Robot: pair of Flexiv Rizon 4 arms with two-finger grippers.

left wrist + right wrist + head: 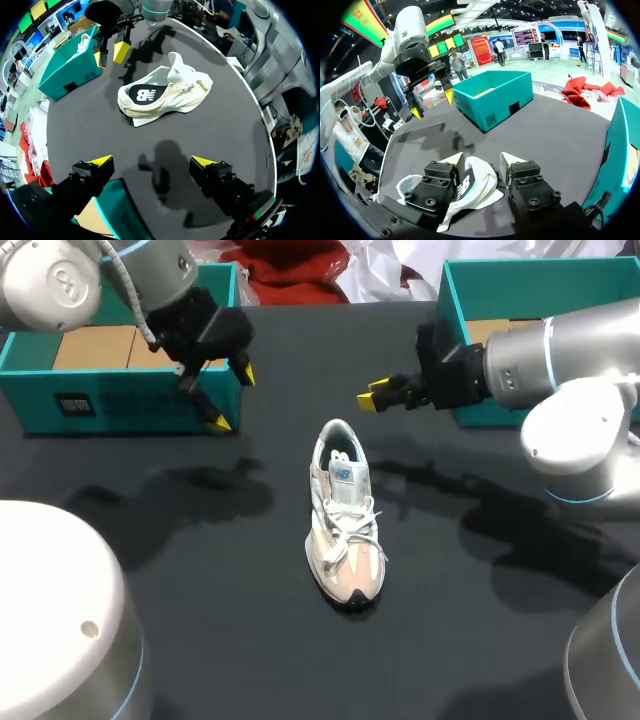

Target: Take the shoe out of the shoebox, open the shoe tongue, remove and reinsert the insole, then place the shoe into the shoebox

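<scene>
A cream and white laced shoe [345, 525] stands upright mid-table, toe toward the front edge. Its opening shows a dark insole with a white logo [142, 94]. My right gripper [373, 393] hovers just behind and to the right of the heel, open about halfway, nothing between its fingers. In the right wrist view the shoe [470, 187] lies below and ahead of that gripper [481, 162]. My left gripper [232, 398] hangs wide open at the front of the left teal shoebox [120, 390], well clear of the shoe [165, 92]. Its own view shows this gripper [151, 162] empty.
A second teal shoebox [530, 290] stands at the back right, behind my right arm. In the left wrist view that box [67, 72] sits beyond the shoe beside my right gripper [112, 50]. Red cloth and white paper lie past the far edge.
</scene>
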